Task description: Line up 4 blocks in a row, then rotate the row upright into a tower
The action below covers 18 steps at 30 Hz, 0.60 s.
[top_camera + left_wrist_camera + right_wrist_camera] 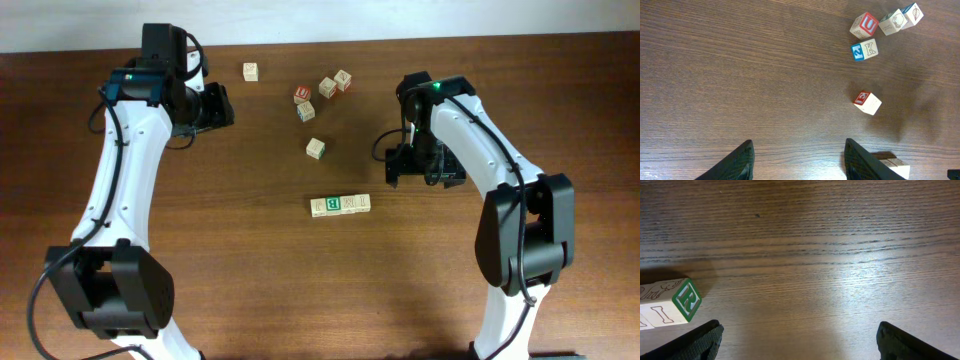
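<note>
The four blocks [340,204] lie side by side in a short row at mid-table, pale wood with a green "B" face up. My right gripper [425,178] hovers just right of the row, open, nothing between its fingers. In the right wrist view only the row's end block [686,299] shows, with a green letter face, left of the right gripper [797,342]. My left gripper [222,105] is open and empty at the far left. In the left wrist view the left gripper [797,160] frames bare wood, and the row [897,167] peeks from behind its right finger.
Several loose cubes lie beyond the row: a red-topped cube [303,93], two cubes close together [335,83], one below them [306,110], a single cube [316,148] nearer the row, and one far left [250,71]. The table's back edge meets a white wall.
</note>
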{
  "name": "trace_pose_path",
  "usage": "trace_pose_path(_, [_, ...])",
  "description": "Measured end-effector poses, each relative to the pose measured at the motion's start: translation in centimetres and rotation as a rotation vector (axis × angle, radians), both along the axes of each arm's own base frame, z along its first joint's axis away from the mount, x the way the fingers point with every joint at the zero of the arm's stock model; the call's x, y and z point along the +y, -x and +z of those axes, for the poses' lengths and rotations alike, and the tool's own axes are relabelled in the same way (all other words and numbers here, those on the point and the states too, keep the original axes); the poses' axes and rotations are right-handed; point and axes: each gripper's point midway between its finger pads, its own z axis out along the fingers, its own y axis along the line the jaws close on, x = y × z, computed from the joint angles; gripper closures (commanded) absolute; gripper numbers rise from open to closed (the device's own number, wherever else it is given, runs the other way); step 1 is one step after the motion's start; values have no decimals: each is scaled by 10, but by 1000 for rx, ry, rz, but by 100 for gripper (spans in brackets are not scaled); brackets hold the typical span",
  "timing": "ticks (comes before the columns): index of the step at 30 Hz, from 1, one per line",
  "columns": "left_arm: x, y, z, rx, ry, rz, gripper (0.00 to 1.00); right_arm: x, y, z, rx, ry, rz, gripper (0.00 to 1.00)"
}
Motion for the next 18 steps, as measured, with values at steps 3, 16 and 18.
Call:
trace_pose_path(3, [0,0,0,0,0,0,45,0,0,0,0,0,0,2])
trace_pose_path(16, [0,0,0,0,0,0,45,0,0,0,0,0,0,2])
trace_pose_path(18, [0,0,0,0,0,0,44,0,0,0,0,0,-1,2])
